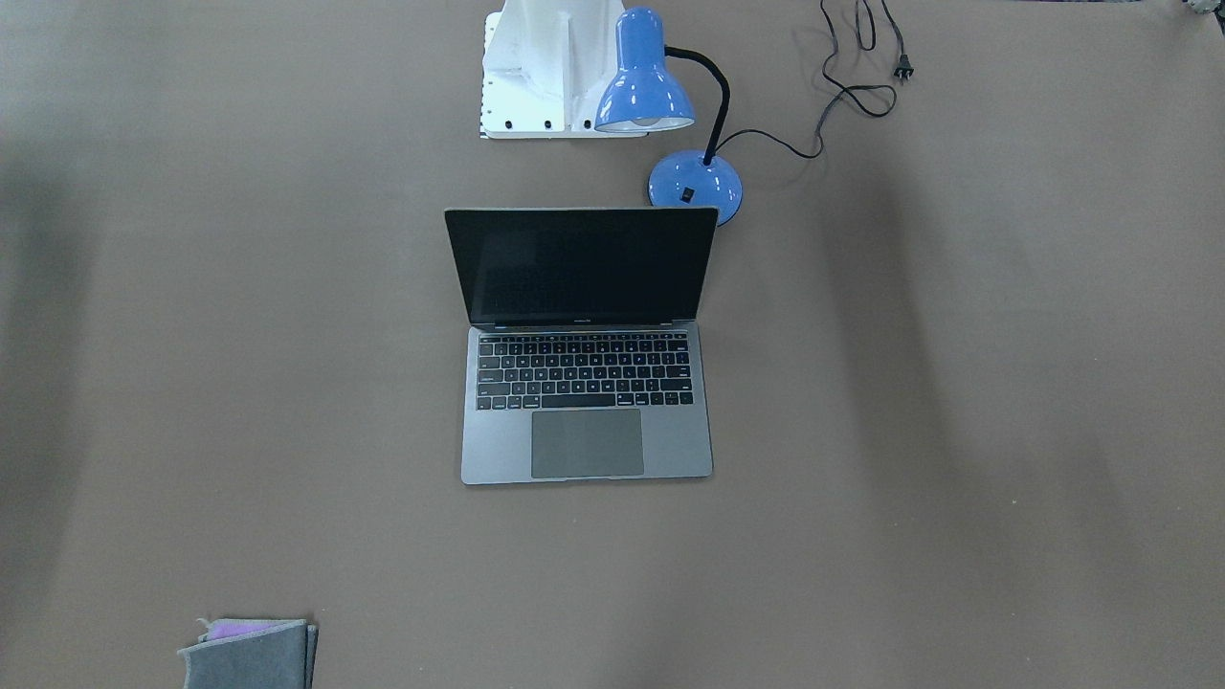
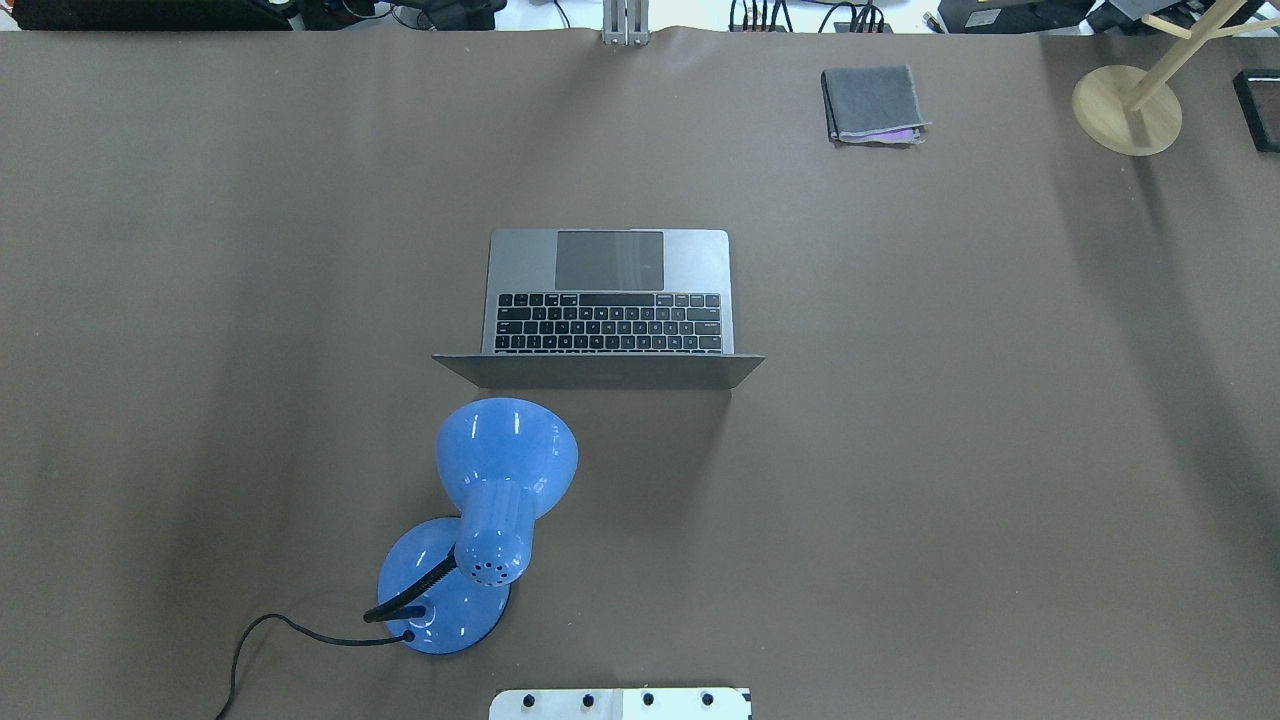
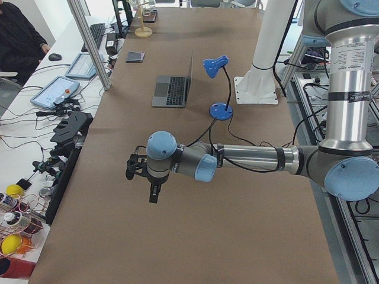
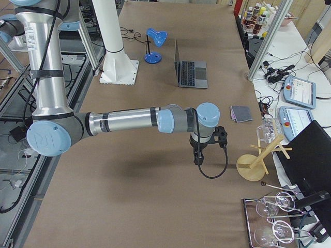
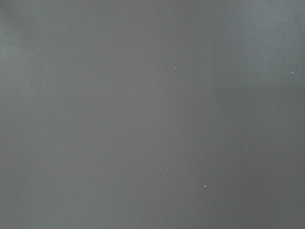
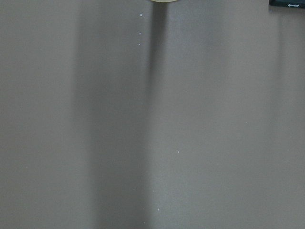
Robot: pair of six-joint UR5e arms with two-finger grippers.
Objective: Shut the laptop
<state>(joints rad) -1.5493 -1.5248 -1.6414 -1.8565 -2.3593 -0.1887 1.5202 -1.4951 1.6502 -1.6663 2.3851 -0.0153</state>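
Observation:
The laptop (image 1: 586, 450) is open in the middle of the brown table, its black screen upright and facing away from the robot's base. It also shows in the overhead view (image 2: 610, 260) and in both side views (image 3: 172, 89) (image 4: 192, 72). My left gripper (image 3: 153, 193) hangs over bare table far from the laptop, toward the table's left end. My right gripper (image 4: 197, 157) hangs over bare table toward the right end. Both show only in the side views, so I cannot tell whether they are open or shut. The wrist views show only bare table, but for the edge of the wooden stand's base and a black object's corner in the right one.
A blue desk lamp (image 2: 505, 470) with a black cord stands just behind the laptop's lid, toward the robot's white base (image 1: 545, 67). A folded grey cloth (image 2: 872, 100) lies at the far edge. A wooden stand (image 2: 1127, 108) is at the far right corner.

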